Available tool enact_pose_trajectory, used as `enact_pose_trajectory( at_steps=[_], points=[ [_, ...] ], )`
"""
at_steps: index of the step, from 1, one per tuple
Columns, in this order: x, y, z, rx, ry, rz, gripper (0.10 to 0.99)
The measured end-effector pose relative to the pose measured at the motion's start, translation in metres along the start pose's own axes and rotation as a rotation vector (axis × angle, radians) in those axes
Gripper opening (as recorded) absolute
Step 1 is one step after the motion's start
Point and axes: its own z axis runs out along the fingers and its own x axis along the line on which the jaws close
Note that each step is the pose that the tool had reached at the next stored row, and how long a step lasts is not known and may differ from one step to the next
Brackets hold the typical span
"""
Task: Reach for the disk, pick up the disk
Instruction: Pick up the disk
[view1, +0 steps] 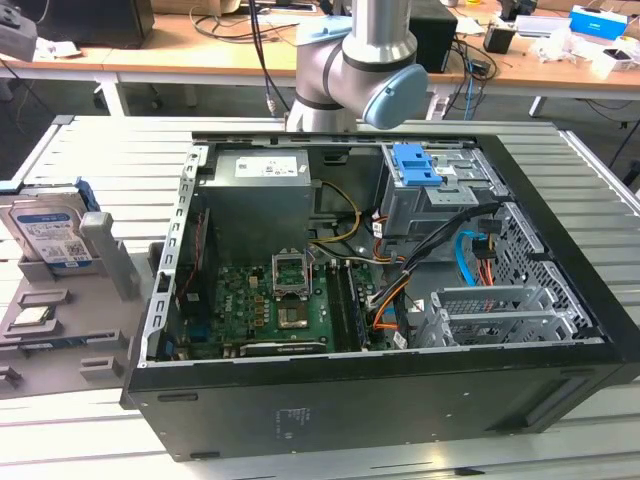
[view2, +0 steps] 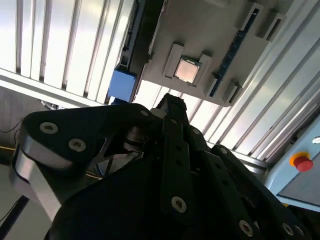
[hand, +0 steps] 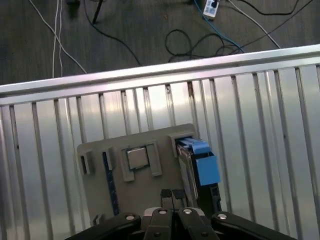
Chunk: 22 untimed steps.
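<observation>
- The disk (view1: 48, 232) is a flat silver rectangle with a white-and-blue label and a bright blue plastic rail along its side.
- It stands on edge in a slot of a matte grey moulded holder (view1: 112, 300) at the exterior view's left, on the ribbed aluminium counter (view1: 110, 150).
- Its labelled face looks towards the exterior camera. Seen edge-on in the first wrist view, its long upper edge runs roughly along the counter's slats.
- A small square silver chip (hand: 137, 158) lies flat in a pocket of the same holder, just beside the disk.
- The claw (hand: 172, 197) is black, with jointed links and bright screw heads. Its two tips sit pressed together, narrow, with nothing between them.
- It hangs above the holder, near the disk but apart from it, with nothing between the two.
- Next to the holder lies an open black computer case (view1: 300, 420), showing a green circuit board (view1: 270, 300), perforated grey metal cages, coloured wires and a blue plastic latch (view1: 415, 165).
- The grey arm (view1: 355, 60), with its pale blue joint cap, rises behind the case.
- Loose cables (hand: 185, 40) lie on the dark floor beyond the counter's edge.
</observation>
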Motion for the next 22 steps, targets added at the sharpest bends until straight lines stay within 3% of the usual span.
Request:
enact_pose_trajectory(
  at_steps=[8, 22],
  points=[
    [0.0000, 0.0000, 0.0000, 0.000, 0.0046, -0.117, 0.106],
    [0.0000, 0.0000, 0.0000, 0.000, 0.0106, -0.269, 0.106]
  ],
)
